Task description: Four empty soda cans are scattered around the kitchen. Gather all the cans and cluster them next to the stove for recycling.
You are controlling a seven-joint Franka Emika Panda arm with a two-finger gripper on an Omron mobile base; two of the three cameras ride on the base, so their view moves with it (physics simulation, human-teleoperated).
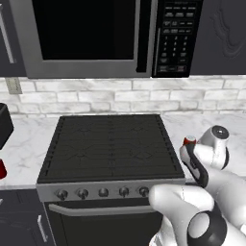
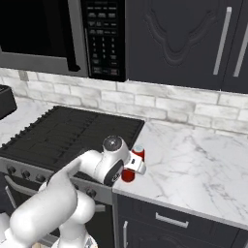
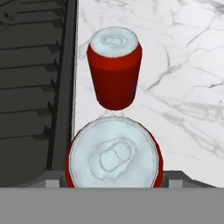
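Where marble runs smooth, cylindrical cans (image 3: 114, 70).

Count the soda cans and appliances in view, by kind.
Soda cans: 2, near can and far can, both on the counter right of the stove
Stove: 1
Microwave: 1
Black box, cropped: 1
Red sliver at the left edge, too cropped to name: 1
Total: 6

Two soda cans (image 3: 114, 72), one stove (image 1: 110, 144), one microwave (image 1: 96, 36).
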